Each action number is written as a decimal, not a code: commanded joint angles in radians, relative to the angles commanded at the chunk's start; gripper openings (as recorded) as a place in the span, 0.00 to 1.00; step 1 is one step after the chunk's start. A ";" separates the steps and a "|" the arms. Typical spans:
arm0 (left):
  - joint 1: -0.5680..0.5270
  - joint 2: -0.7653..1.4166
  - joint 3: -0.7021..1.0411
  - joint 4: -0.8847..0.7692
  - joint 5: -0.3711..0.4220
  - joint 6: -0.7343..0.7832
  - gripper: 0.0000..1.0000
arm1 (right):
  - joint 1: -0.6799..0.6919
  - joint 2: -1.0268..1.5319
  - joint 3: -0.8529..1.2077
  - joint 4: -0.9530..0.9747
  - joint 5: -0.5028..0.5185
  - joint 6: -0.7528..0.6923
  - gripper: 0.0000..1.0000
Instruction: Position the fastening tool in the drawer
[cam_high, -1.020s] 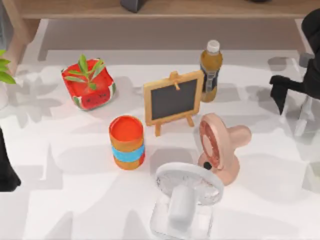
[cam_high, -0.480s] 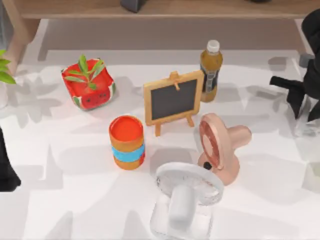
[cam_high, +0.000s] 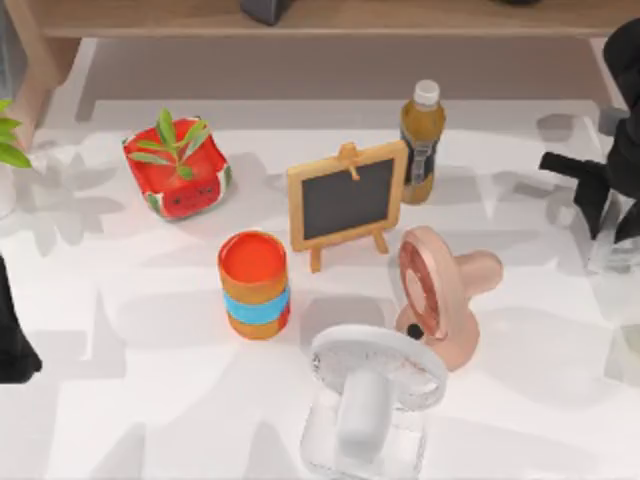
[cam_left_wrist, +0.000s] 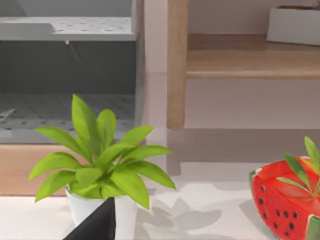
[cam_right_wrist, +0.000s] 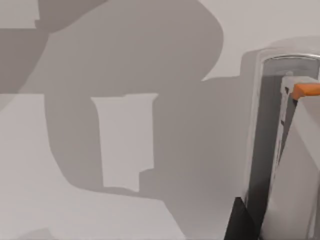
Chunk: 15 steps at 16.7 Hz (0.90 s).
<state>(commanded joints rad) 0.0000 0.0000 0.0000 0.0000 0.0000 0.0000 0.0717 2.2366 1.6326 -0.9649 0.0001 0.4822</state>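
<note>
The fastening tool (cam_high: 603, 258) is a slim pale stapler lying near the table's right edge, largely covered by my right arm. In the right wrist view it lies close up as a light-grey body (cam_right_wrist: 295, 165) with an orange piece at its end. My right gripper (cam_high: 608, 215) is closed on it, and one dark fingertip (cam_right_wrist: 240, 222) stands against the tool's side. My left gripper (cam_high: 12, 340) is parked at the table's left edge. The drawer is out of view.
Left of the right arm stand a pink fan (cam_high: 440, 290), a white fan (cam_high: 375, 385), a bottle (cam_high: 422, 140) and a small chalkboard (cam_high: 347, 200). An orange cup (cam_high: 254, 285) and a watermelon pot (cam_high: 177, 168) stand further left. A wooden shelf (cam_high: 300, 18) runs along the back.
My right gripper closed on the pale tool during the first half second. It has stayed nearly still since. The left arm has not moved.
</note>
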 joint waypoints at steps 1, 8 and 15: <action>0.000 0.000 0.000 0.000 0.000 0.000 1.00 | 0.000 0.000 0.000 0.000 0.000 0.000 0.00; 0.000 0.000 0.000 0.000 0.000 0.000 1.00 | 0.017 -0.029 0.037 -0.043 -0.002 0.053 0.00; 0.000 0.000 0.000 0.000 0.000 0.000 1.00 | 0.001 -0.038 0.063 -0.100 -0.001 0.000 0.00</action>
<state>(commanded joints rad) 0.0000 0.0000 0.0000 0.0000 0.0000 0.0000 0.0728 2.1990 1.6957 -1.0650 -0.0006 0.4825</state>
